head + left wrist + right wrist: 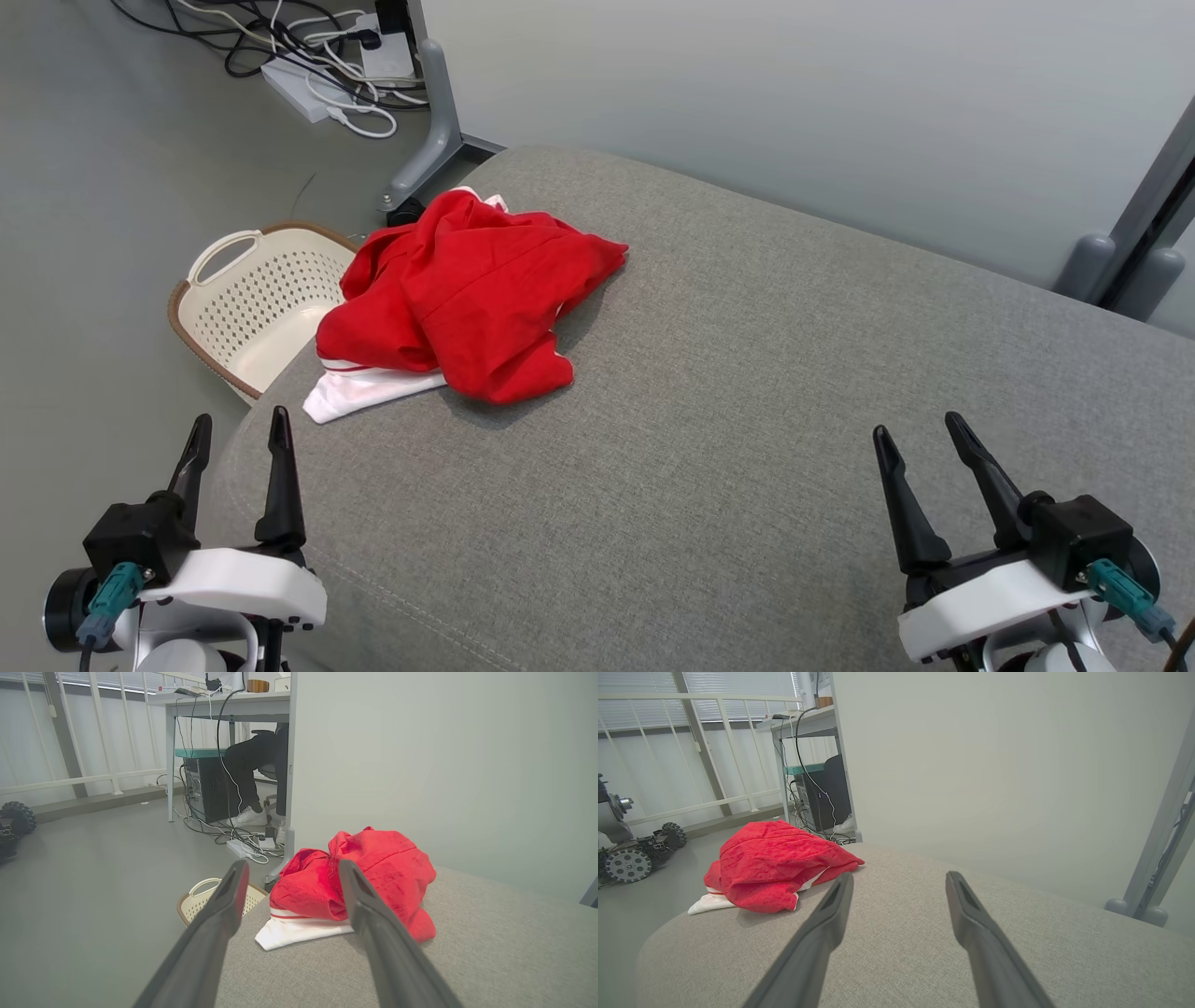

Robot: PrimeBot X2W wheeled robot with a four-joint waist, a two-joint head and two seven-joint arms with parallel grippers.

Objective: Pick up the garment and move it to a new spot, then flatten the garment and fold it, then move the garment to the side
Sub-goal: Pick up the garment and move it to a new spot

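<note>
Red crumpled fabric garment (467, 299), with a white, red-striped part showing beneath it, lies heaped on the far left of a grey woven upholstered surface (747, 392), close to its edge. On the floor just beside that edge stands a cream perforated plastic basket (247, 303) with a brown rim and a loop handle; bare cream plastic shows inside it. The left gripper (239, 417) hovers at the near left edge, its dark fingers parted and holding nothing. The right gripper (916, 425) hovers at the near right, well apart from the garment, likewise parted and unladen. On a pale desk (224, 702), what may be a red-and-white label (169, 688) is too small to read.
</note>
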